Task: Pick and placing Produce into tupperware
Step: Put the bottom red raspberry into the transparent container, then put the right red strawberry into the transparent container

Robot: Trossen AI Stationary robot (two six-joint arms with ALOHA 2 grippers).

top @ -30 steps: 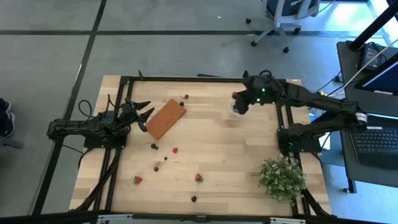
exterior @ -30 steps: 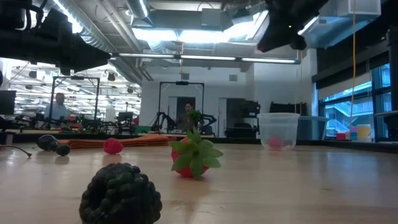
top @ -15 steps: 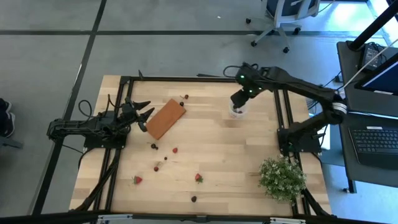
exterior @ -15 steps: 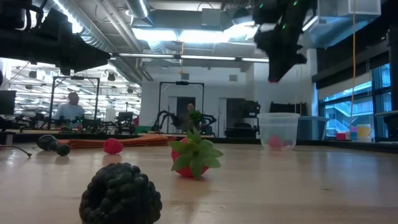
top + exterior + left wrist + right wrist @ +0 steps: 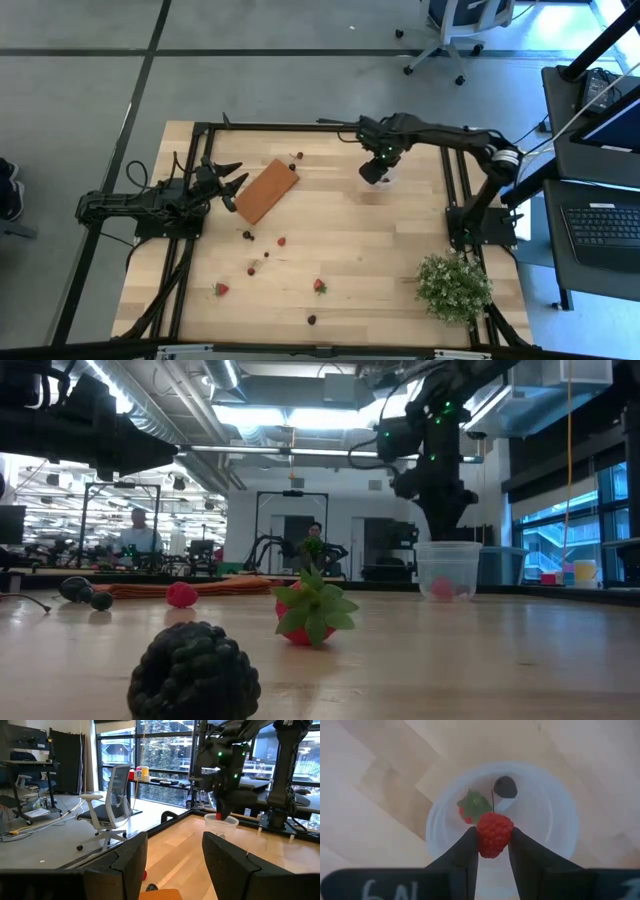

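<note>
My right gripper points down just above the translucent cup, shut on a red berry. In the right wrist view the cup holds a red strawberry with a green top and a dark berry. The low view shows the cup standing on its base under the gripper. Several small red and dark berries lie scattered on the table. My left gripper waits open at the table's left, beside the brick-coloured folded cloth. My right gripper pinches the red berry by its two sides between the two fingers, which come at it from above and point down. The berry is lifted clear and hangs over the cup's mouth.
A bushy green plant stands at the near right corner. The loose berries lie between the cloth and the near edge, among them a strawberry and a dark berry. Two more berries sit near the far edge. People show in the room beyond.
My right gripper has come down from high above the cup to just over its rim and tipped from slanting to pointing straight down, its arm swinging toward the table's left. It has stayed shut on the red berry.
</note>
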